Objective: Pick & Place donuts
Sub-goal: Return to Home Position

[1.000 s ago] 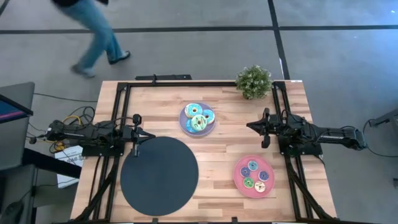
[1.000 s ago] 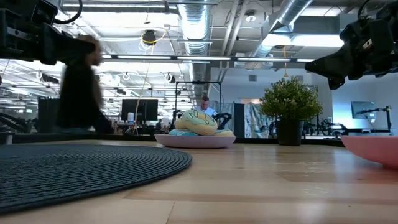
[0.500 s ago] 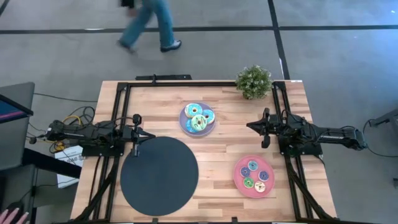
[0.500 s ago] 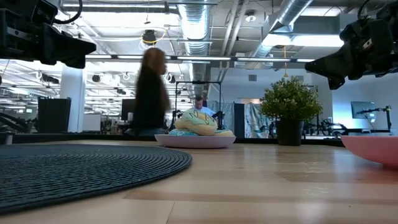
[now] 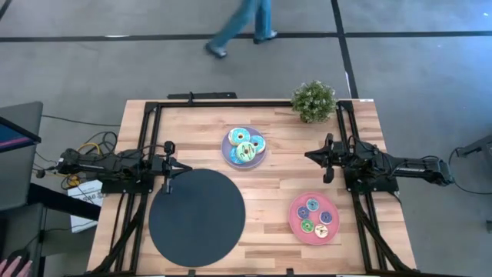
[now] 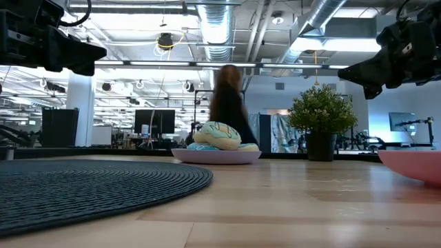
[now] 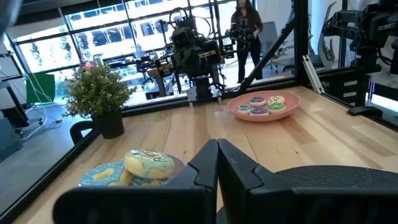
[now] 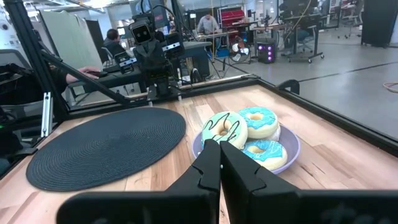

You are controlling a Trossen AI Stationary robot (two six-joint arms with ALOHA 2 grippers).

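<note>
Left end effector (image 5: pixel 178 166): fingers pressed together, gripping nothing, at the left side of the bench (image 5: pixel 201 123), just beside the black plate (image 5: pixel 197 218).
Right end effector (image 5: pixel 310 156): fingers together, empty, at the bench's right side.
Large donuts (image 5: pixel 245 146): piled on the lavender plate (image 5: pixel 244 166).
Small donuts (image 5: pixel 314 215): on the pink plate (image 5: pixel 296 208).

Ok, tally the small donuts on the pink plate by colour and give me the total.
Light blue donut: 1
Purple donuts: 2
Green donut: 1
White donut: 1
Total on the pink plate: 5
</note>
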